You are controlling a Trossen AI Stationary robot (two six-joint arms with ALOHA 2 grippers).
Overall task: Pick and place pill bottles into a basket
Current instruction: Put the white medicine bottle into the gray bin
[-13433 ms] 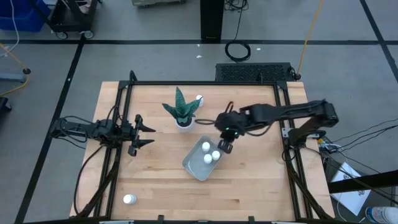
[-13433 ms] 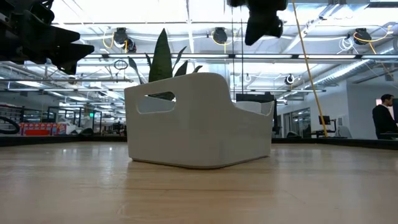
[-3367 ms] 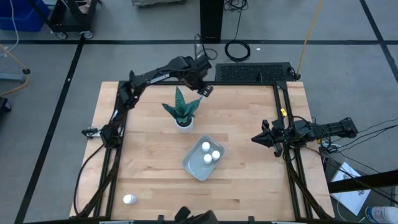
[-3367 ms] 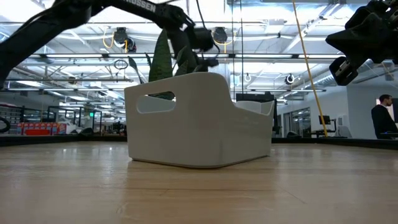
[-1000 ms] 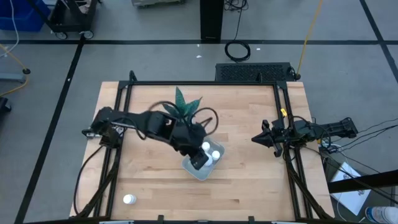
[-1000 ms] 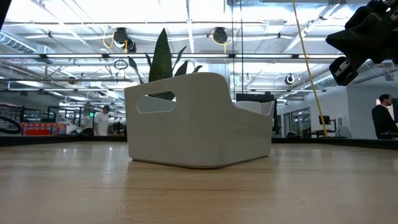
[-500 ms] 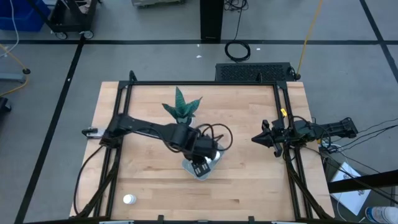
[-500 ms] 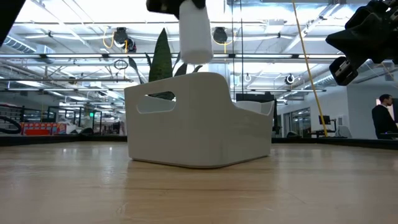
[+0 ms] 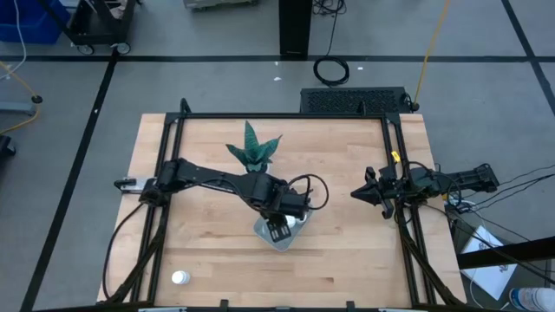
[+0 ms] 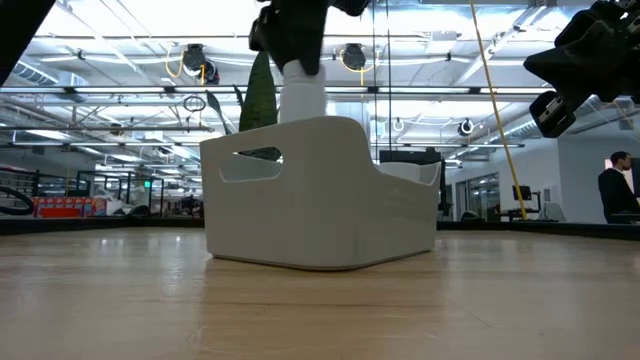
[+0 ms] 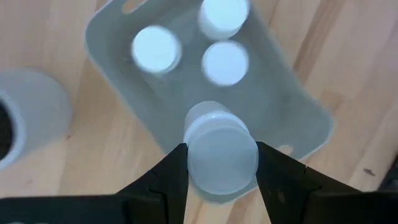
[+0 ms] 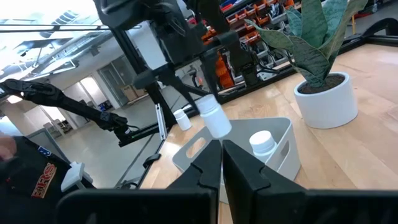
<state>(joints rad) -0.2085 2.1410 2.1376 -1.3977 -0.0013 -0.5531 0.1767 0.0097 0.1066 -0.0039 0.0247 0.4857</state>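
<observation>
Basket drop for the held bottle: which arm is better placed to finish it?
Left. The left gripper already grips a pill bottle directly over the basket, above three bottles inside. The right gripper is shut and parked at the table's right edge.

I'm working in what looks like a large industrial robotics lab. Around the wooden table (image 9: 347,251) I see grey concrete floor marked with black tape lines (image 9: 95,95), and loose cables (image 9: 331,69) coiled beyond its far edge. Behind the table, the low view shows a high ceiling of exposed beams and hanging lights (image 10: 195,62), with a person (image 10: 612,187) standing far off.
</observation>
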